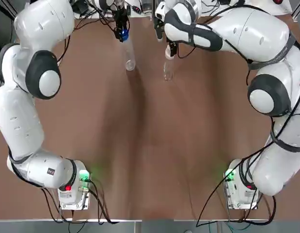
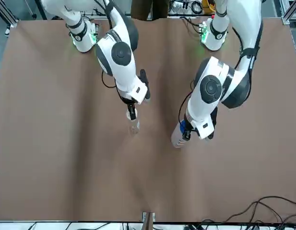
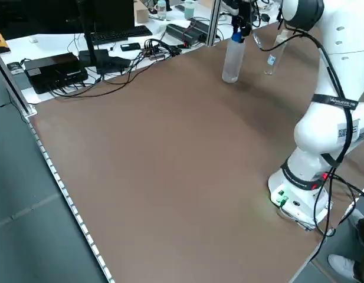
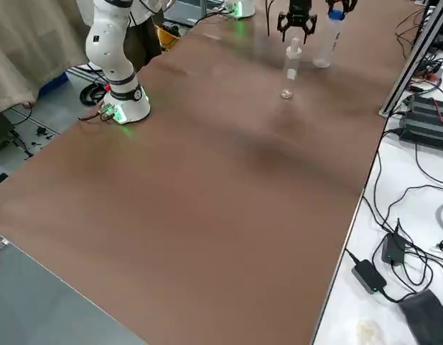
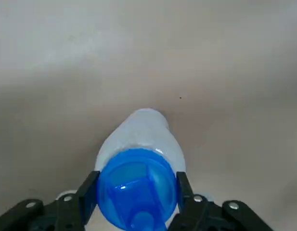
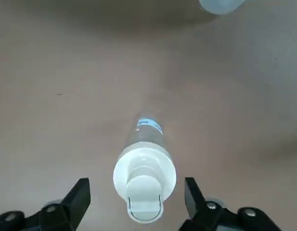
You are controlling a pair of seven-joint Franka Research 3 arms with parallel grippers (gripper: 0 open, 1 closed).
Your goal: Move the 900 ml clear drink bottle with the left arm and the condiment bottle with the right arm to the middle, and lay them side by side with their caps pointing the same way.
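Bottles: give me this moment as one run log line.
left gripper: shut on upright clear drink bottle | right gripper: open around upright condiment bottle, not touching | neither bottle laid down yet

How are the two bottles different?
The drink bottle has a blue cap; the condiment bottle has a white one. The drink bottle is wider. The left gripper clamps the drink bottle's cap; the right gripper is open around the condiment bottle's. Both are clear and upright.
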